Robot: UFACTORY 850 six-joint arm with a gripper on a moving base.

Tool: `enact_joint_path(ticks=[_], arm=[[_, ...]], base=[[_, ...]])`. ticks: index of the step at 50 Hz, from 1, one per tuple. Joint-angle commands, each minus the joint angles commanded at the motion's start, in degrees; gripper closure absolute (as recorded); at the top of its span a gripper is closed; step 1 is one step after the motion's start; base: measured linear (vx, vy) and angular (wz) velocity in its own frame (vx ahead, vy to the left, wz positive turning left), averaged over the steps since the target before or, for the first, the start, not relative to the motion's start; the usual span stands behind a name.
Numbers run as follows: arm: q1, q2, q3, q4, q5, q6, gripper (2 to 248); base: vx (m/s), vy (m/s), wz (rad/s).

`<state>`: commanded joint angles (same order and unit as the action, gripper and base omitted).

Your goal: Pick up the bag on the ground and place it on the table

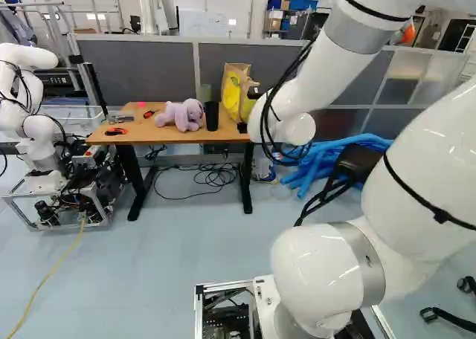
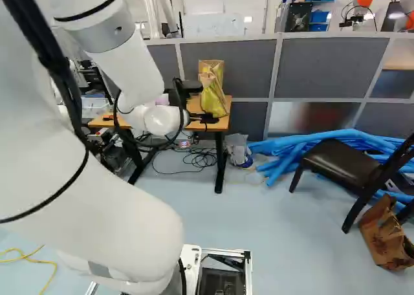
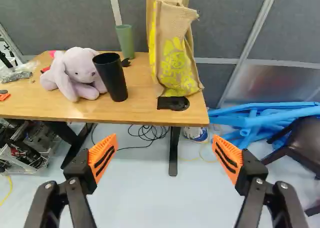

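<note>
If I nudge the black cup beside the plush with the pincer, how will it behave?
Likely to tip: the black cup stands tall and slim. Once down, its round side would probably let it roll, perhaps off the table, whose front edge is close. Its straight, smooth wall looks stiff rather than floppy.

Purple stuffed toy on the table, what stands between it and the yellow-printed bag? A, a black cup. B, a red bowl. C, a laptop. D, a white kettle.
A: the black cup stands beside the stuffed toy, on the side toward the yellow-printed bag.
</note>
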<state>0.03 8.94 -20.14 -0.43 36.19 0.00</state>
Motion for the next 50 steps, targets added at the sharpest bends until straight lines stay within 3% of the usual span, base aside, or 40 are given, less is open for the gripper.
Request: enact_joint_path(ticks=[30,50], arm=[[0.0,4.9,10.5,0.3,9.6,0.0,3],[0.0,6.5,14.0,0.4,12.8,0.0,3]], base=[[0.0,0.0,0.0],[0.0,0.0,0.0]])
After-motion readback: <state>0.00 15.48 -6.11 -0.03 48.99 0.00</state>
